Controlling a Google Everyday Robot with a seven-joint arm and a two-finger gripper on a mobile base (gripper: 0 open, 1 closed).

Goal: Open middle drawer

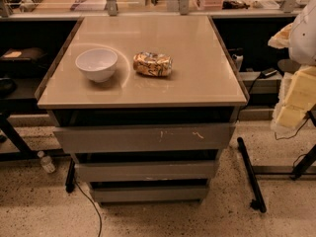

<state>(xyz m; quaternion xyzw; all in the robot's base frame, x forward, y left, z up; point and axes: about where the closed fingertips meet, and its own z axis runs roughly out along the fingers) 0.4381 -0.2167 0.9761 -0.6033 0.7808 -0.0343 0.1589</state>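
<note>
Claw (295,98) beyond table (207,78) right edge, well apart from middle drawer (145,171).

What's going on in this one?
Nothing is being handled yet. The robot's gripper hangs at the right edge of the view, off to the side and touching none of the drawers. The middle drawer looks shut, with none of its inside showing. It sits between the scratched top front and the small bottom front. A white bowl and a snack bag sit on the cabinet top.
</note>
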